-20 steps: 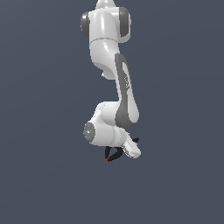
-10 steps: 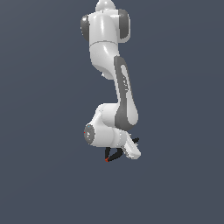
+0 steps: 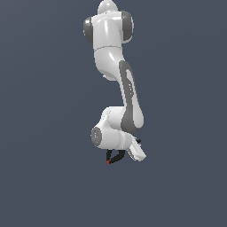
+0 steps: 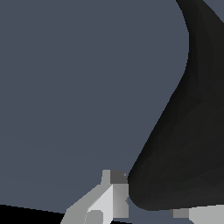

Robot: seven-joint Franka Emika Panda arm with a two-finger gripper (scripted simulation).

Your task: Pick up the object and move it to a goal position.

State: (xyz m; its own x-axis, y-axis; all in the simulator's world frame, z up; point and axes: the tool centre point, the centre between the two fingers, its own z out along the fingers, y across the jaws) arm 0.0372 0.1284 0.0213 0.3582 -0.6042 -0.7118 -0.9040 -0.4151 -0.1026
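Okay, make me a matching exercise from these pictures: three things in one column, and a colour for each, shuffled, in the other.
Things:
1. clamp body
2. clamp jaw tip
3. robot arm's upper link

Colours:
A. white
B. red-orange
C. black

Pairs: 1-C, 2-B, 3-A. The colours are read from the exterior view; in the wrist view the clamp shows only as a large black shape beside the gripper.

The clamp (image 3: 113,158) sits under the arm (image 3: 126,95), just beside the hand (image 3: 133,151) on the exterior view's left.
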